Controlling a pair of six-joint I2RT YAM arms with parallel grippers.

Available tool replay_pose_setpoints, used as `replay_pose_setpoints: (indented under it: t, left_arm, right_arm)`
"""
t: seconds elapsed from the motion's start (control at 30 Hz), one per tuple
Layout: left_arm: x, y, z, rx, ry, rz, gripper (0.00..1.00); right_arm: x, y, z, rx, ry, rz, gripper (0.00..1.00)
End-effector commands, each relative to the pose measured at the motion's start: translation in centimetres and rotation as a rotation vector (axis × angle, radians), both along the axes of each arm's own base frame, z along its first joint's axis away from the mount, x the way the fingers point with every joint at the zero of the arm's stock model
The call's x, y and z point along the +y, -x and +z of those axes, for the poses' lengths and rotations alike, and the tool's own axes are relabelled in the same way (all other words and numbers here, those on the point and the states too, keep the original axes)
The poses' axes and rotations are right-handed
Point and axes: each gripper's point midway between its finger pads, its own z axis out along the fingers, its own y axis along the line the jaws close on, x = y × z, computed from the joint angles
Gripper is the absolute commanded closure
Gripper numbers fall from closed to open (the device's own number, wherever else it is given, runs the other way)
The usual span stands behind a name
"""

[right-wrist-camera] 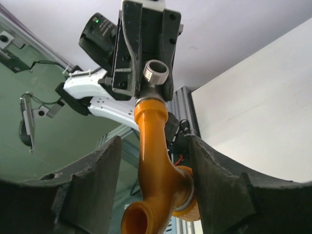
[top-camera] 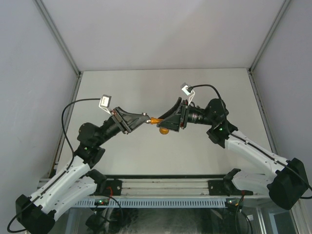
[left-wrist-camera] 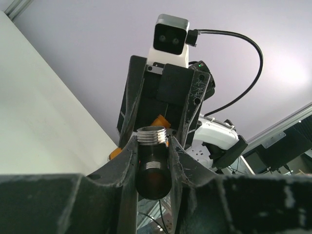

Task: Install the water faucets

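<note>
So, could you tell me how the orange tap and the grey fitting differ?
The tap is orange, long and bent; the fitting is grey metal, short and threaded. The left gripper is shut on the fitting; the tap stands inside the right gripper, grip unclear. Both hang above the table, joined together.

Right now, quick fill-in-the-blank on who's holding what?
1. The grey pipe fitting sits in the left gripper, between its two ___.
2. The tap meeting the fitting's end is coloured ___.
3. The right gripper straddles the ___.
Missing: fingers; orange; tap.
</note>
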Motion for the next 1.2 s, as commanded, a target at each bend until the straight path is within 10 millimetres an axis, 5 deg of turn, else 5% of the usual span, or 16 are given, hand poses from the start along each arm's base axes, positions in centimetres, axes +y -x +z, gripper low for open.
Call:
replay_pose_setpoints:
  t: [0.0,0.17,0.5,0.73,0.93,1.17]
  left_arm:
    - [0.5,1.0,2.3,-0.095,0.069,-0.006,1.00]
    - [0.5,1.1,2.4,-0.085,0.085,-0.011,1.00]
    - [0.5,0.8,2.2,-0.068,0.102,-0.012,1.00]
    - [0.2,0.0,1.3,-0.008,0.105,-0.007,0.99]
    - [0.0,-0.3,0.9,0.015,0.098,-0.009,0.60]
    - [-0.1,-0.5,0.7,0.021,0.044,0.002,0.47]
  right_arm:
    - [-0.2,1.5,0.8,-0.035,-0.020,0.045,0.39]
    - [-0.7,1.9,0.4,-0.167,-0.015,0.037,0.36]
    - [-1.2,0.7,-0.6,-0.168,0.008,-0.061,0.75]
    - [-1.2,0.3,-0.8,-0.145,0.011,-0.085,0.92]
    - [-1.5,0.0,-1.3,-0.141,0.027,-0.115,1.00]
    - [-2.3,-0.8,-1.8,-0.141,0.039,-0.195,1.00]
